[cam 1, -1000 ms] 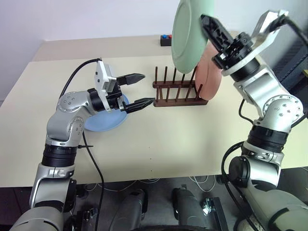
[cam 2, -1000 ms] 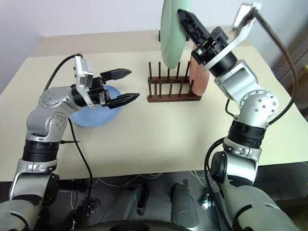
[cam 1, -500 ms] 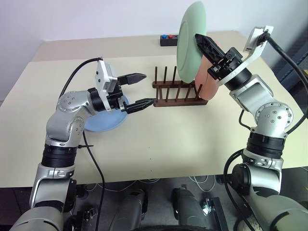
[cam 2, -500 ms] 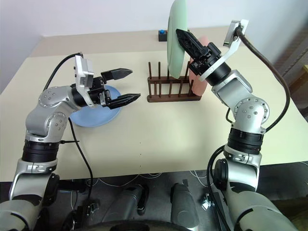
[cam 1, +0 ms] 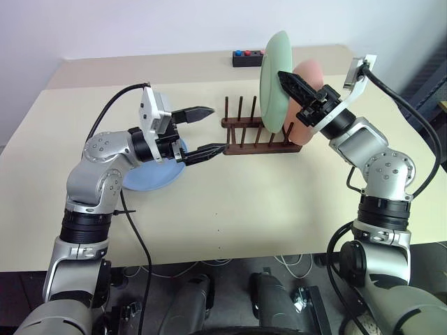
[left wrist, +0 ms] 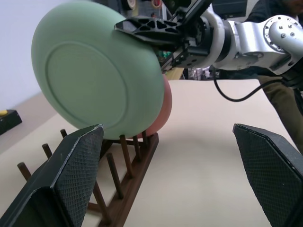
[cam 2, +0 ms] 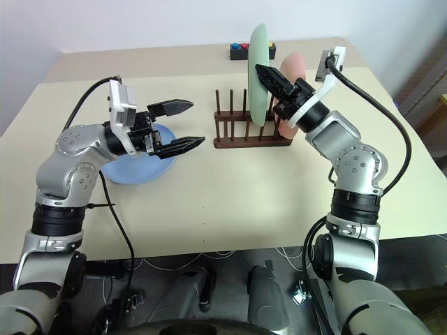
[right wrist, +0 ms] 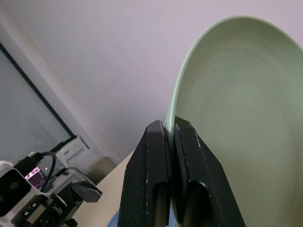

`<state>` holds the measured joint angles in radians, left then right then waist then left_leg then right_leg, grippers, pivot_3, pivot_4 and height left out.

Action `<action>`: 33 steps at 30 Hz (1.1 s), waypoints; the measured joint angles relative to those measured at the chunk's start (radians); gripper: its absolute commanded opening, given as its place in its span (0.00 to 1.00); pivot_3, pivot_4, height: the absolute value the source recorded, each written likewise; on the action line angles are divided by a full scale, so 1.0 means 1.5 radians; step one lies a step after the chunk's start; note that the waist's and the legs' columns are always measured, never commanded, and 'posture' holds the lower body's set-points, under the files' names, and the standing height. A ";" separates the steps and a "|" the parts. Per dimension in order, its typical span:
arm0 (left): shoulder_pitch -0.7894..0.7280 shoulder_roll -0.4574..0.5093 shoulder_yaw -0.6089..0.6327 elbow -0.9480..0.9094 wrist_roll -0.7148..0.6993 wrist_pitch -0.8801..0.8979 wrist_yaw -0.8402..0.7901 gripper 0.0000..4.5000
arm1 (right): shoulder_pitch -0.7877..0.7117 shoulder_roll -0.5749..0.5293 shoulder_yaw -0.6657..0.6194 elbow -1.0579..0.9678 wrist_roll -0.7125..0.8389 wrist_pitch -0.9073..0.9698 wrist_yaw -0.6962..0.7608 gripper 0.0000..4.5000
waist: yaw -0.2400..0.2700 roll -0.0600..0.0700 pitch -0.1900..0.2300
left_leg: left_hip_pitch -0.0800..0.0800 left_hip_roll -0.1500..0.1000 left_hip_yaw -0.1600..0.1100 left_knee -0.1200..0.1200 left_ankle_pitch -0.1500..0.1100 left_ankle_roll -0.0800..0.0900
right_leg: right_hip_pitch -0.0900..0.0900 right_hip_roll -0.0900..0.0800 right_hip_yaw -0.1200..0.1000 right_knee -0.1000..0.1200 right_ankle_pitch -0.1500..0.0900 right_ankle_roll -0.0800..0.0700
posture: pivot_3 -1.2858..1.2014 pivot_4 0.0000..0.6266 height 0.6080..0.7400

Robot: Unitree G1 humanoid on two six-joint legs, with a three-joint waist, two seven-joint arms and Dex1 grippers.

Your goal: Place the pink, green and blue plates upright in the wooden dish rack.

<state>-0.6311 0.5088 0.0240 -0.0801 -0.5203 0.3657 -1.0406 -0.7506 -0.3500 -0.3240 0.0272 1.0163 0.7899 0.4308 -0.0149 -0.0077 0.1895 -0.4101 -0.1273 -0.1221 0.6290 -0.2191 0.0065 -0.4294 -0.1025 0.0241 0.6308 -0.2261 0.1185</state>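
Beige table (cam 1: 265,202), white wall (cam 1: 140,28) behind, black button box (cam 1: 246,57) at far edge

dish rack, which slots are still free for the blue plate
Free: the peg gaps at the left end of the wooden dish rack. Crowded: the right end, where the pink plate stands and the right gripper holds the green plate. The blue plate lies flat.

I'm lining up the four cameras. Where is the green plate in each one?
Left eye: green plate upper centre-right, above the wooden dish rack.
Right eye: upper centre.
Left wrist: upper left.
Right wrist: right side.
Shared landmark: the right end effector pinching its rim.
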 measured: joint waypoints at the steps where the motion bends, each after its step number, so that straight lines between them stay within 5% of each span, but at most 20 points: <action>1: 0.000 0.000 0.000 -0.001 -0.001 0.000 0.000 1.00 | 0.000 0.000 0.000 0.001 -0.003 0.000 0.002 0.01 | 0.000 0.000 0.000 | 0.000 0.000 0.000 0.000 0.000 0.000 | 0.000 0.000 0.000 0.000 0.000 0.000 | 0.52 0.24 1.00; 20: 0.000 0.001 0.000 -0.002 -0.005 0.002 0.001 1.00 | -0.006 -0.001 0.010 0.037 -0.049 0.014 0.005 0.01 | 0.000 0.000 0.000 | 0.000 0.000 0.000 0.000 0.000 0.000 | 0.000 0.000 0.000 0.000 0.000 0.000 | 0.52 0.24 1.00; 23: 0.000 0.001 0.000 -0.003 -0.005 0.002 0.002 1.00 | -0.009 -0.001 0.016 0.040 -0.059 0.018 0.005 0.21 | 0.000 0.000 0.000 | 0.000 0.000 0.000 0.000 0.000 0.000 | 0.000 0.000 0.000 0.000 0.000 0.000 | 0.52 0.24 1.00; 30: 0.000 0.001 -0.001 -0.004 -0.005 0.002 0.007 1.00 | -0.009 -0.001 0.017 0.057 -0.065 0.030 0.005 0.98 | 0.000 0.000 0.000 | 0.000 0.000 0.000 0.000 0.000 0.000 | 0.000 0.000 0.000 0.000 0.000 0.000 | 0.52 0.24 1.00; 33: 0.000 0.001 -0.001 -0.008 -0.005 0.002 0.009 1.00 | -0.009 -0.001 0.017 0.057 -0.071 0.029 0.005 1.00 | 0.000 0.000 0.000 | 0.000 0.000 0.000 0.000 0.000 0.000 | 0.000 0.000 0.000 0.000 0.000 0.000 | 0.52 0.24 1.00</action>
<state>-0.6310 0.5098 0.0229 -0.0922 -0.5276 0.3683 -1.0268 -0.7635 -0.3518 -0.2980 0.1129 0.9091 0.8331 0.4384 -0.0149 -0.0077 0.1895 -0.4102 -0.1273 -0.1220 0.6290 -0.2191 0.0064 -0.4294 -0.1024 0.0241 0.6307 -0.2261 0.1185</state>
